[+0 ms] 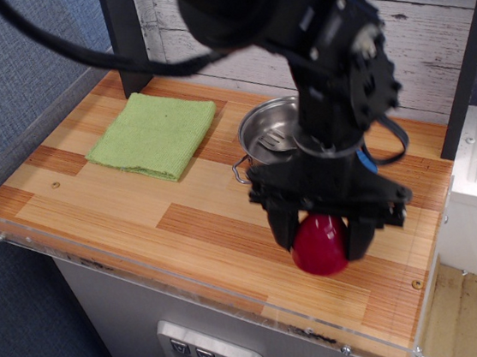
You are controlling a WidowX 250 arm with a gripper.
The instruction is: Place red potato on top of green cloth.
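Where the black arm ends at the near right of the wooden table (121, 205), one gripper (321, 236) points downward with its two fingers (281, 230) closed on either side of one red potato (319, 245), which it grips. The potato's rounded lower end shows below the fingertips; whether it touches the tabletop or hangs just above it cannot be told from this view. Just behind the gripper, one steel pan (270, 137) stands on the table with its wire handle toward the near side; the arm's wrist covers the pan's right half, and part of a metal utensil shows inside the pan. One green cloth (153, 134) lies flat at the far left of the table, well apart from the gripper and the potato, with bare tabletop between them and the pan to its right. A clear plastic guard (10, 144) runs along the left and near edges of the table. A whitewashed plank wall (428, 28) stands behind the table, and one dark upright post (123, 36) rises at the far left just beyond the cloth.
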